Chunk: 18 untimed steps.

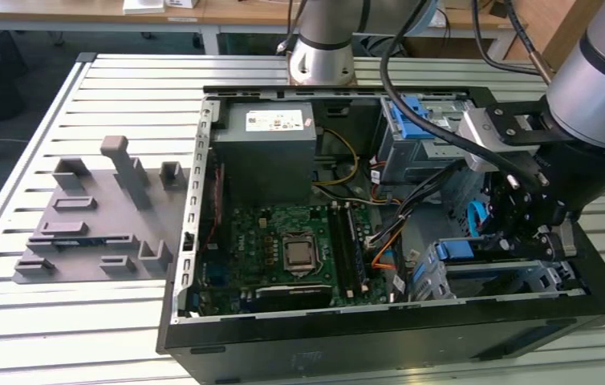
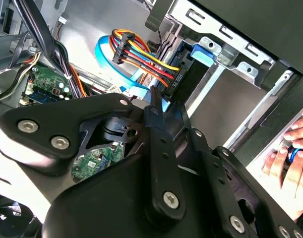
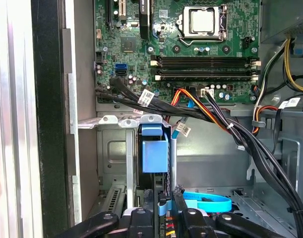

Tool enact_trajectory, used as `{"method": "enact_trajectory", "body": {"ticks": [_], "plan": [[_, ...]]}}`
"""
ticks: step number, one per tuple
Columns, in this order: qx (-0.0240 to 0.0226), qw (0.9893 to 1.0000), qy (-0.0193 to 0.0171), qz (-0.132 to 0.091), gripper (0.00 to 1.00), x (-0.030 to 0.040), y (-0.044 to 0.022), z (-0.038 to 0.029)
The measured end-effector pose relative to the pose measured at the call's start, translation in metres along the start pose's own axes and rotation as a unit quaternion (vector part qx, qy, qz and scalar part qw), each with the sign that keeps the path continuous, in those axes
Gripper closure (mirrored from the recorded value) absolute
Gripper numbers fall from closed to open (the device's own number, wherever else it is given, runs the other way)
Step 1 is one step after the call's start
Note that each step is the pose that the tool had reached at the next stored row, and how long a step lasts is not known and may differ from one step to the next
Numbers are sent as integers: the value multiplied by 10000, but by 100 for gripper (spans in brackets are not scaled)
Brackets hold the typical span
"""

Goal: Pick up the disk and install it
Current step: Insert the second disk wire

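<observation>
The disk stands on edge in a slot of the grey metal drive cage, its blue carrier showing at the end. My gripper sits at the disk's other end, black fingers close on either side of it, not yet shut on it. In the exterior view the gripper reaches into the case's corner at that view's lower right, beside the blue carrier of the disk. In the second wrist view the disk's blue edge shows just past a fingertip, below a plug with coloured wires.
The open computer case lies on a slatted table, with motherboard and power supply inside. Black cable bundles and a blue flat cable run near the cage. A grey fixture sits at the exterior view's left. A hand rests outside the case.
</observation>
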<state>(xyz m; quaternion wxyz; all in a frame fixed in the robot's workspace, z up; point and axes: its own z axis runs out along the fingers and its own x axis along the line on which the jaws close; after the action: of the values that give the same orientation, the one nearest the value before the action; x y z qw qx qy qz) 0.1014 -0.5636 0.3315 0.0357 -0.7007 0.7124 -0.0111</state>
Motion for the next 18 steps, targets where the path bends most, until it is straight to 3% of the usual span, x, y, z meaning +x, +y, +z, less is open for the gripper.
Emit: {"method": "enact_trajectory", "body": {"ticks": [18], "plan": [[0, 10000, 1, 0, 71, -1, -3, -50]]}}
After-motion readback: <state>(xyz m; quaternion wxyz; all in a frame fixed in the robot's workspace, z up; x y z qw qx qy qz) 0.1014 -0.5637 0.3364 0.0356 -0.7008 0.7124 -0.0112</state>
